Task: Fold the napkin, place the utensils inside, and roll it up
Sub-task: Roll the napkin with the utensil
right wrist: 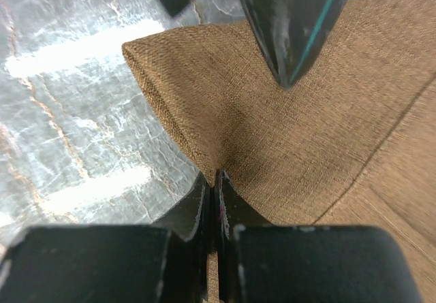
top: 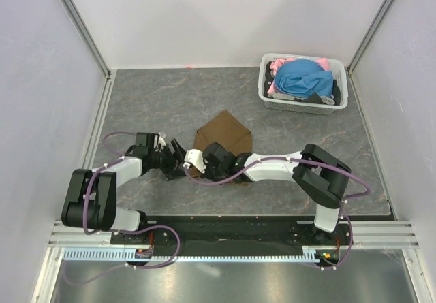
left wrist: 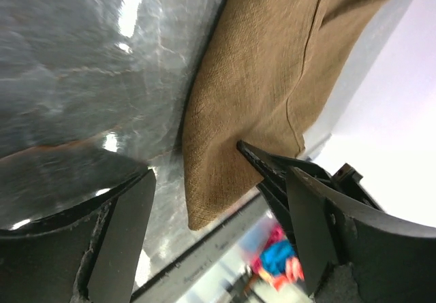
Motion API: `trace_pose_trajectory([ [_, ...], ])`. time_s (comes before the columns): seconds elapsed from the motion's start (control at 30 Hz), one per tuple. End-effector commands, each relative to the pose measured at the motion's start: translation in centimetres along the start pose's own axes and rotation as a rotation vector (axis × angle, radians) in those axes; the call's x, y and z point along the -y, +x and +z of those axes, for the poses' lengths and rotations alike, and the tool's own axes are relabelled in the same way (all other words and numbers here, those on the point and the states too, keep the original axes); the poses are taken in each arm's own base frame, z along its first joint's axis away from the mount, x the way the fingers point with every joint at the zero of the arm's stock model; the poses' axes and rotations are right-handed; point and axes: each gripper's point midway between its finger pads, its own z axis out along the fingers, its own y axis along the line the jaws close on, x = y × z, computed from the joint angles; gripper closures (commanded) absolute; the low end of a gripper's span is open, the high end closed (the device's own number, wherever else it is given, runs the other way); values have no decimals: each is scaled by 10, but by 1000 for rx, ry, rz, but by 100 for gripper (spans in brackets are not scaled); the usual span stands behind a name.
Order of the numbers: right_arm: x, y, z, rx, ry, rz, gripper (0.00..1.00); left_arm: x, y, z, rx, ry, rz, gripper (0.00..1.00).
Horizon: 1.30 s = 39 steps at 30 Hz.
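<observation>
You have the napkin [top: 225, 134] part-folded, by the look: right gripper [right wrist: 218, 180] pinches its edge, left gripper [left wrist: 197, 173] gapes astride it; fork unseen, rolling undone.

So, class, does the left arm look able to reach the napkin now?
Probably yes: the open left tool straddles the napkin at its edge, though the right tool pinches it close by.

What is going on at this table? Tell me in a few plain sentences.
The right pincer is shut on an edge of the brown napkin, which lies partly folded on the table. The left pincer is open, with a corner of the napkin between its fingers. A basket of clothes stands at the far right.
</observation>
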Motion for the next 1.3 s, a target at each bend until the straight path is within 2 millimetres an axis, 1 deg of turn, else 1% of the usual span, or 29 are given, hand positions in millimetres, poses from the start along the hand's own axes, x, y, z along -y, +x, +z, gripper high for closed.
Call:
trace_pose_trajectory([
  [0.0,-23,10,-3,-71,-218,128,100,-25,-29,-6,201,-121,81,14],
  [0.03,-27,3,-5,-54,-264,161,100,-23,-33,-8,233,-118,85,14],
  [0.07,-25,6,-7,-63,-282,191,100,-19,-37,-13,275,-109,99,14],
  [0.1,-24,4,-8,-61,-300,214,100,-27,-38,-15,308,-134,95,14],
  [0.13,-29,-1,-11,-53,-354,242,100,-27,-41,-17,335,-131,97,14],
  [0.17,-26,1,-11,-58,-368,270,100,-25,-42,-21,364,-125,107,14],
  [0.2,-25,1,-11,-61,-389,290,100,-28,-43,-22,392,-118,119,14],
  [0.23,-27,-5,-13,-47,-429,307,100,-27,-43,-23,411,-108,128,14],
  [0.27,-25,2,-13,-76,-458,350,100,-17,-49,-28,457,-65,164,14],
  [0.3,-22,-6,-13,-64,-480,366,100,-22,-44,-27,460,-61,171,14],
  [0.33,-29,-6,-19,-76,-553,395,100,-19,-44,-29,475,-46,207,14],
  [0.37,-25,0,-15,-97,-572,432,100,-13,-47,-31,501,-19,241,14],
  [0.4,-21,-8,-16,-84,-592,446,100,-12,-45,-33,511,-7,273,14],
  [0.43,-22,2,-14,-131,-619,486,100,-9,-45,-34,523,2,295,14],
  [0.47,-22,2,-15,-140,-643,505,100,-8,-44,-34,532,12,318,14],
  [0.5,-17,-4,-14,-133,-655,511,100,-2,-45,-37,551,27,354,14],
  [0.53,-17,6,-12,-178,-672,547,100,1,-45,-38,559,38,379,15],
  [0.6,-14,2,-12,-173,-710,573,100,11,-44,-39,579,64,452,15],
  [0.63,-14,9,-10,-198,-727,604,100,14,-42,-39,582,73,477,15],
  [0.7,-12,6,-11,-189,-765,635,100,25,-37,-37,584,97,553,15],
  [0.73,-11,11,-9,-205,-776,662,100,29,-36,-37,585,105,578,15],
  [0.8,-10,11,-8,-210,-793,699,100,40,-29,-33,575,124,649,15],
  [0.83,-7,16,-4,-220,-795,725,100,42,-27,-30,566,122,672,16],
  [0.87,-6,17,-3,-221,-800,738,100,49,-23,-27,557,128,705,16],
  [0.93,-5,23,0,-238,-806,782,100,48,-19,-22,540,111,746,17],
  [1.0,-4,23,1,-239,-816,796,100,51,-15,-18,531,107,775,18],
  [1.13,-4,28,6,-251,-840,847,100,62,-10,-11,520,121,835,20],
  [1.23,-3,32,9,-262,-849,875,100,63,-2,0,470,122,857,22],
  [1.27,-2,33,10,-261,-848,877,100,59,1,4,449,114,859,22],
])
